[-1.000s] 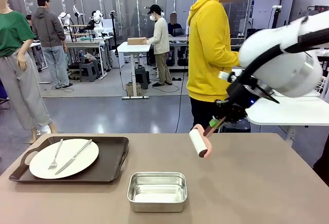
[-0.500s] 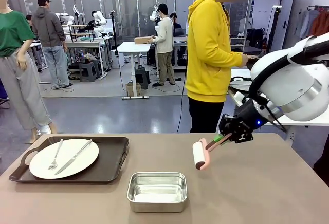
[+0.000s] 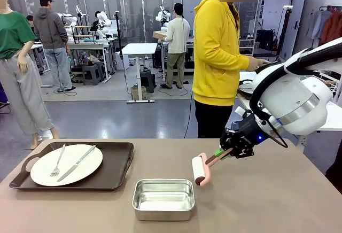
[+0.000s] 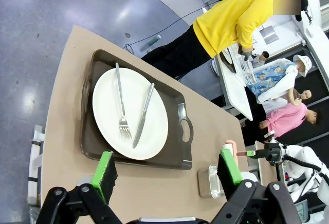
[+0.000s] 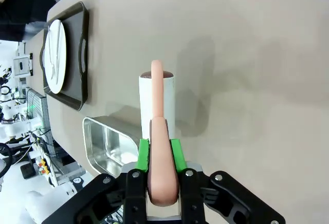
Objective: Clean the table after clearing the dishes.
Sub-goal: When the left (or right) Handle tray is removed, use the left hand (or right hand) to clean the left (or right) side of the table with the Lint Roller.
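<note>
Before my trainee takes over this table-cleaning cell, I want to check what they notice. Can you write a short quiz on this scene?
1. True or false: the right gripper is shut on the lint roller.
2. What lies on the plate? A) a spoon B) a fork and a knife C) nothing
3. Fill in: the left gripper is ___ (open or shut).
Key: 1 true; 2 B; 3 open.

Tray (image 3: 116, 173) with plate (image 3: 67, 165), fork (image 3: 57, 162), knife (image 3: 78, 163) at bench (image 3: 267, 201) left, steel pan (image 3: 163, 199) centre, right hand (image 3: 220, 153) gripping pink roller (image 3: 201, 169), seemingly just off the bench.
</note>
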Motion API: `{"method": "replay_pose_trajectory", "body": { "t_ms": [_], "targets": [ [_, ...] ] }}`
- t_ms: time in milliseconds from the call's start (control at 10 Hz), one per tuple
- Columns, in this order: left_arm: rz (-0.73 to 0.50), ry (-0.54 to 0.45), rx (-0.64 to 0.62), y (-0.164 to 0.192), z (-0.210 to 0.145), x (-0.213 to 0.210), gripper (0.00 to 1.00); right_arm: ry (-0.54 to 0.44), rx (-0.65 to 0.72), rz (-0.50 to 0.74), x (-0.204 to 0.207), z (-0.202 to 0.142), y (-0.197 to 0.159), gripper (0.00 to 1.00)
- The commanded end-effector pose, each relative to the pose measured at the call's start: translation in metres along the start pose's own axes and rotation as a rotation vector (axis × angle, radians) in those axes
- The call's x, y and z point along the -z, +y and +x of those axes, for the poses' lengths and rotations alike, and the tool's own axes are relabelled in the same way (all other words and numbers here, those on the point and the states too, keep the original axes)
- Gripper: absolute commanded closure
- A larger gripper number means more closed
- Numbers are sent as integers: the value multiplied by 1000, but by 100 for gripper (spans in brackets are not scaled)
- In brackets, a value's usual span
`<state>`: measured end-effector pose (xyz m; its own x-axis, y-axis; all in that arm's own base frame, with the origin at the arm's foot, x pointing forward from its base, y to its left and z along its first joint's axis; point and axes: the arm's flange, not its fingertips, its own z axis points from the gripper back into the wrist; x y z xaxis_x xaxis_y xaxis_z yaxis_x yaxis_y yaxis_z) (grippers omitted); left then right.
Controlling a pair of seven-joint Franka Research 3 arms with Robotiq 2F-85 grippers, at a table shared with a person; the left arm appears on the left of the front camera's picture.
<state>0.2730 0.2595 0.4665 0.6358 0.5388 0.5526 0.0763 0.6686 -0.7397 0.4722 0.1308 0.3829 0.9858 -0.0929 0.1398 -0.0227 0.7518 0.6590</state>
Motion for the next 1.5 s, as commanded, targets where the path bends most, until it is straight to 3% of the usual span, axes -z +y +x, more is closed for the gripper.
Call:
{"method": "replay_pose_trajectory", "body": {
  "t_ms": [0,500,600,900,1400],
  "targets": [
    [-25,-12,9,1,1,-2,0,-1,35,0,1,-1,4,100],
    [-25,-12,9,1,1,-2,0,-1,35,0,1,-1,4,100],
    [-25,-12,9,1,1,-2,0,1,10,-1,0,0,0,79],
    [-25,-12,9,1,1,-2,0,51,51,73,8,9,-27,79],
    [-25,-12,9,1,1,-2,0,61,75,64,14,1,-72,79]
  ]
}}
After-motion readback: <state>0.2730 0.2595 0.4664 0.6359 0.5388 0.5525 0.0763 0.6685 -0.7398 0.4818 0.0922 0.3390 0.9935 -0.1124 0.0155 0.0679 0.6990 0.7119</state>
